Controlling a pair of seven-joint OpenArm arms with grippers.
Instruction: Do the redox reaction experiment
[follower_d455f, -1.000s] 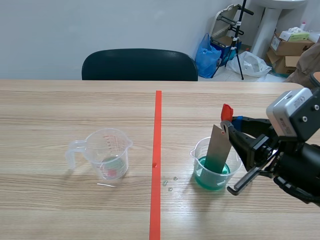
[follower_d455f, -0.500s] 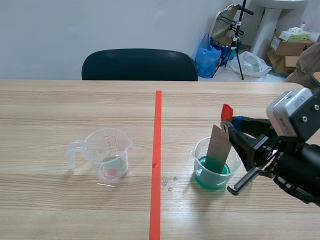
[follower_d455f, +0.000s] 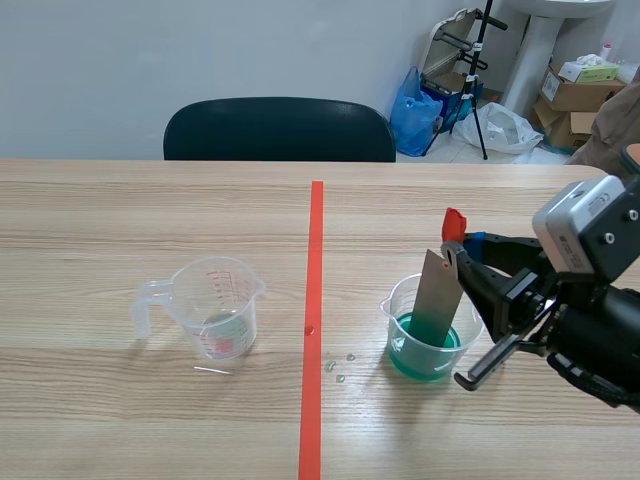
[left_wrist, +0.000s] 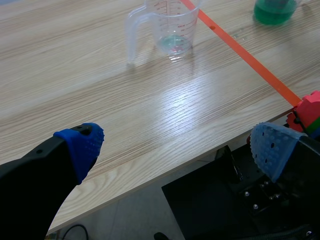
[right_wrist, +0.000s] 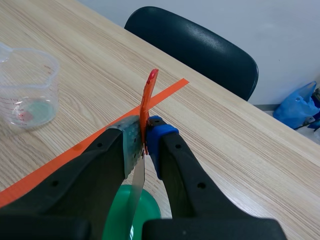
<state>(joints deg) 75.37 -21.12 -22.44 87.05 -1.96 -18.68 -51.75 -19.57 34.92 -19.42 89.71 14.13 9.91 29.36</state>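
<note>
Right wrist view: the right end effector (right_wrist: 145, 142) is clamped on the strip (right_wrist: 136, 185), whose lower end stands in the green beaker (follower_d455f: 394, 308). A sideways drag might tip the beaker, and a slipping grip might drop the strip and splash. The left end effector (left_wrist: 177, 145) hangs wide open past the worktop (left_wrist: 100, 100) edge.

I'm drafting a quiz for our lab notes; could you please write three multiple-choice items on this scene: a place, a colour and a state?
1. Where is the lower end of the metal strip? A in the beaker B lying flat C hanging in air
2. The liquid is: A red B green C yellow
3. The left gripper is: A open B shut on the strip C shut on the beaker
Key: 1 A, right gripper holds it there; 2 B, green shows through the wall; 3 A, pads apart, nothing between.
</note>
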